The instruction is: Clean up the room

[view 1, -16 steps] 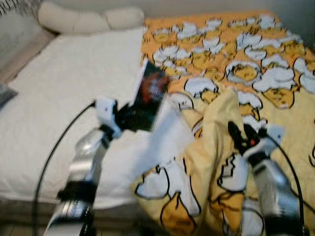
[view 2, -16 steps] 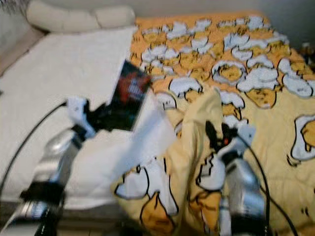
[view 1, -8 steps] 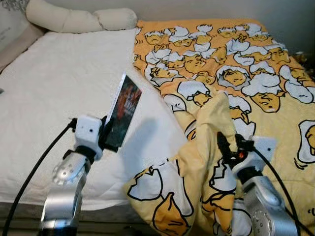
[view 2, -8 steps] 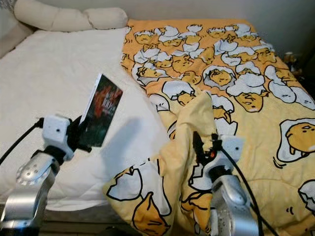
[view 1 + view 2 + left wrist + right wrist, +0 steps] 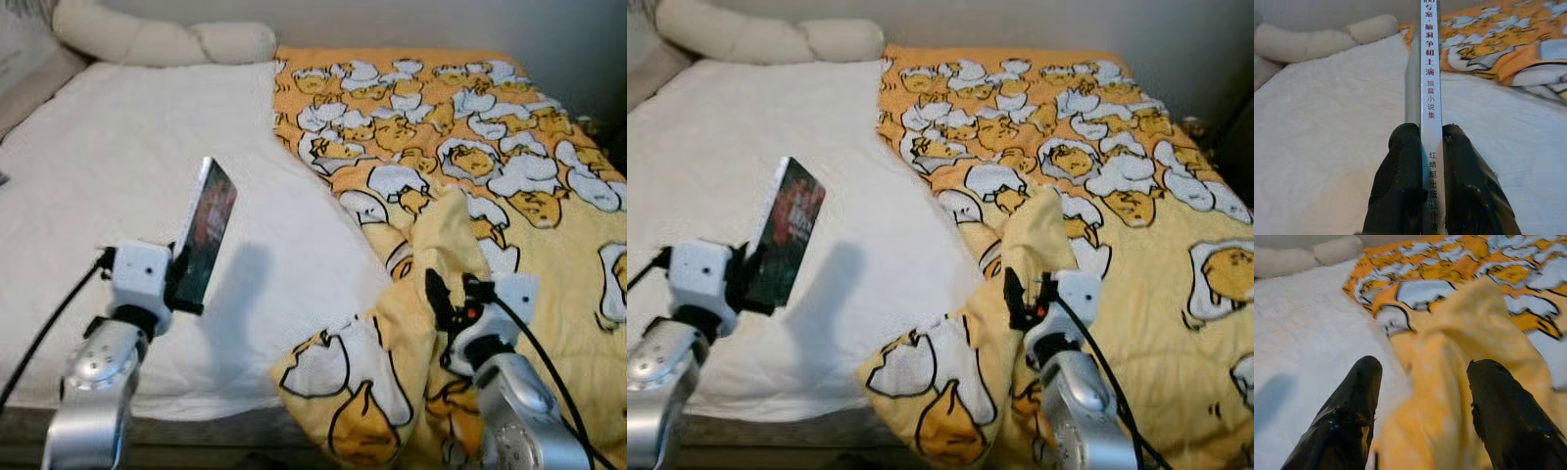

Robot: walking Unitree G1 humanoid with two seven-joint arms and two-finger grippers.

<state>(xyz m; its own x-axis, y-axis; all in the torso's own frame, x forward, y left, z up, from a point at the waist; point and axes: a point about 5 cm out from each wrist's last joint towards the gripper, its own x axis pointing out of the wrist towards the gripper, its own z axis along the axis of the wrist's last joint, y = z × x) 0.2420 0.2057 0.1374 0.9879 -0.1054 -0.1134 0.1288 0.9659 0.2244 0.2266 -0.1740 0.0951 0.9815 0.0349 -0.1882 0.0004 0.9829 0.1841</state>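
Left jaws (image 5: 1422, 147) clamp one book (image 5: 206, 233) — right jaws (image 5: 1425, 406) spread apart over one yellow blanket (image 5: 470, 166).

White sheet (image 5: 147, 196) open from the bed's left edge to its middle, free for passing. Yellow blanket (image 5: 470, 147) covers the right half; a raised fold (image 5: 441, 255) near the front edge stands between the right gripper's (image 5: 1422, 396) spread fingers. Bolster pillow (image 5: 157, 39) lines the far edge.
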